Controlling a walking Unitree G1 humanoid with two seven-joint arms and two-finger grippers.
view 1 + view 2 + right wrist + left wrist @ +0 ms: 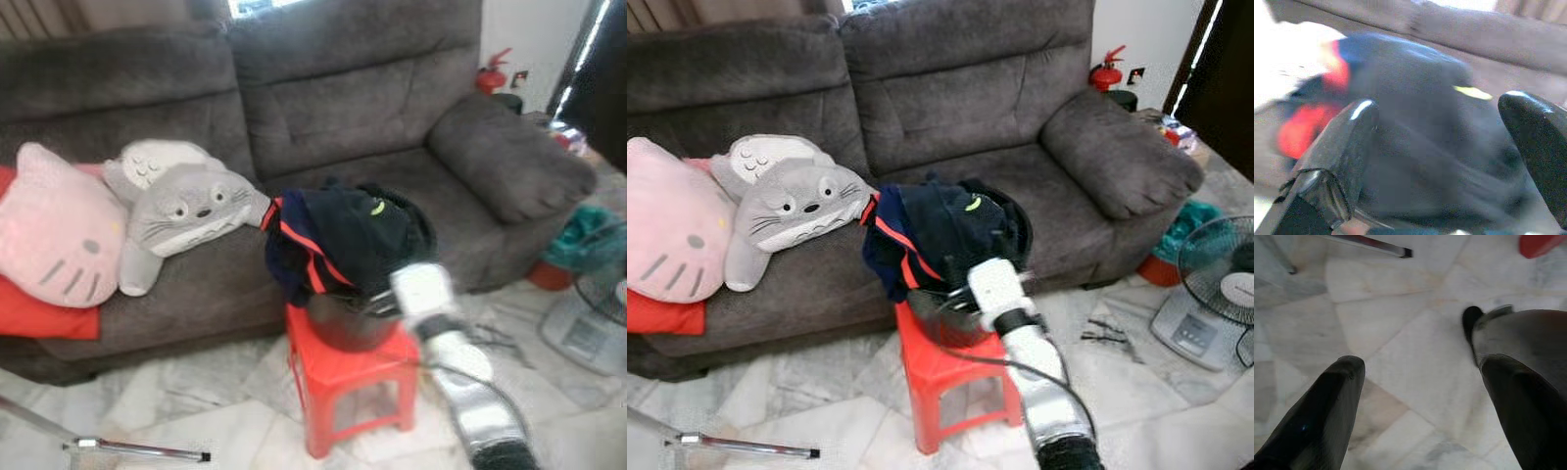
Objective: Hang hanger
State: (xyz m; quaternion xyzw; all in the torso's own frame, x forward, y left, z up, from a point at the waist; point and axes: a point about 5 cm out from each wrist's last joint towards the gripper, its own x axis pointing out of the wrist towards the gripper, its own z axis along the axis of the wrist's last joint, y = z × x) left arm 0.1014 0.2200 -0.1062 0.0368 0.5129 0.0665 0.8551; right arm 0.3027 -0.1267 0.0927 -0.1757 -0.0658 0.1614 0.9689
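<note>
Dark navy clothes point(940, 230) with red-orange trim are heaped in a black bucket point(955, 328) on a red plastic stool point(950, 377) in front of the sofa. My right arm point(1029, 362) reaches over the stool toward the heap. In the right wrist view my right gripper point(1442, 105) is open, its fingers point(1352, 142) spread just before the clothes point(1420, 122), nothing between them. My left gripper point(1422, 362) hangs open over the marble floor point(1400, 333). I cannot make out a hanger in the blurred heap.
A grey sofa point(960, 98) behind holds a pink cat cushion point(671, 230) and a grey plush point(789, 206). A metal rod point(137, 450) lies low at the left. A fan point(1220, 284) and a green bag point(1185, 235) stand at the right.
</note>
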